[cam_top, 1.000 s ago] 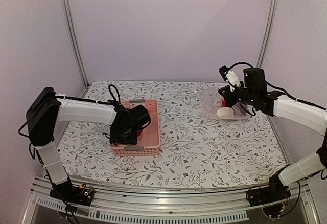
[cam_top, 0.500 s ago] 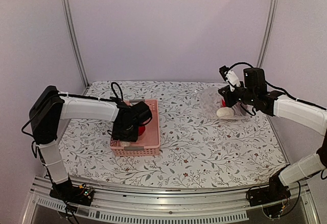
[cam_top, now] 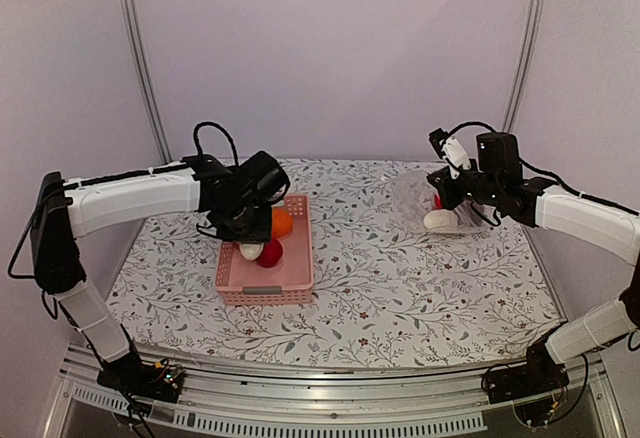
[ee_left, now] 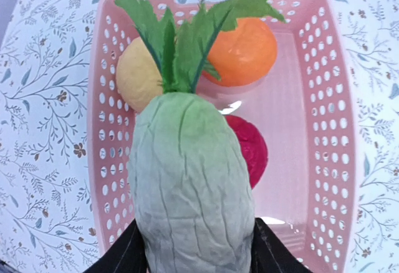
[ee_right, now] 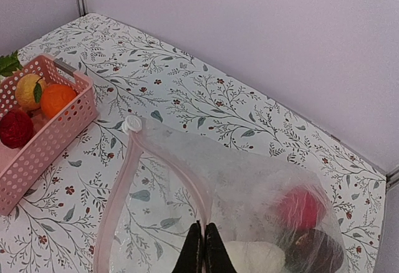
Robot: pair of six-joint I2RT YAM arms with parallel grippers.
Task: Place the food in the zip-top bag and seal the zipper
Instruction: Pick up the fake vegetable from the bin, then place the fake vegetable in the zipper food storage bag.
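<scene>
My left gripper [ee_left: 193, 257] is shut on a white radish [ee_left: 190, 192] with green leaves, a piece of the food, and holds it above the pink basket [ee_left: 327, 129]. In the basket lie an orange piece [ee_left: 246, 52], a yellow piece [ee_left: 137, 76] and a red piece [ee_left: 252, 151]. From above, the left gripper [cam_top: 248, 234] hangs over the basket's far half. My right gripper [ee_right: 204, 239] is shut on the zipper [ee_right: 121, 192] at the upper lip of the zip-top bag [ee_right: 249, 179] and holds its mouth open. Inside the bag are a red piece [ee_right: 299, 205], a white piece [ee_right: 255, 257] and a dark piece [ee_right: 315, 251].
The basket [cam_top: 290, 280] stands left of centre on the flower-patterned table [cam_top: 400, 288]. The bag [cam_top: 415, 198] sits at the far right, near the right wall. Metal posts stand at the back corners.
My left gripper has closed on the radish and risen out of the basket with it, moving toward the back. The right arm and the bag have not moved.
</scene>
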